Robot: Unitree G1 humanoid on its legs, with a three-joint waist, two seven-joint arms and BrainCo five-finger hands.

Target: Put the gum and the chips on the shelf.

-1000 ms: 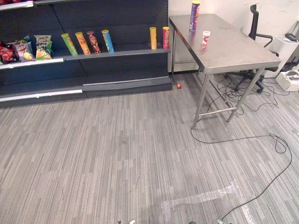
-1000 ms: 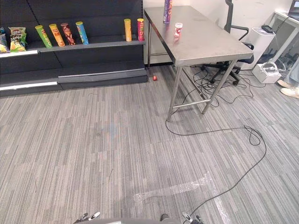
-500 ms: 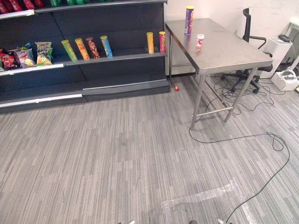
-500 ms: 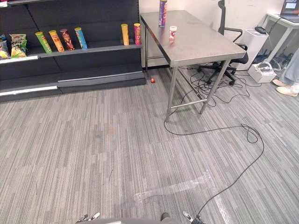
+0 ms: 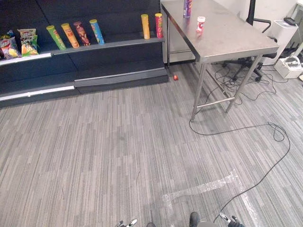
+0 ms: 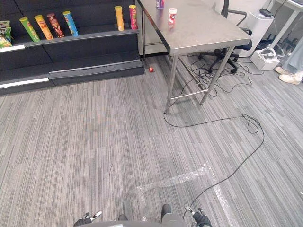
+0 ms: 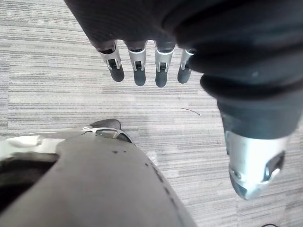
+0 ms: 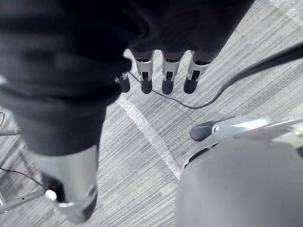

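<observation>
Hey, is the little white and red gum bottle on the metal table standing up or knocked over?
Upright. The gum bottle stands on its base on the metal table, lid uppermost, near the purple chips can.

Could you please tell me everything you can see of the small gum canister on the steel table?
The gum canister is a small, short cylinder, white with red on it, and looks like plastic. It stands upright on the steel table, towards the table's far end and nearer the edge that faces the shelf. It stands apart from the taller purple chips can behind it. Only the tabletop touches it. Its cap and label are too small to make out.
</observation>
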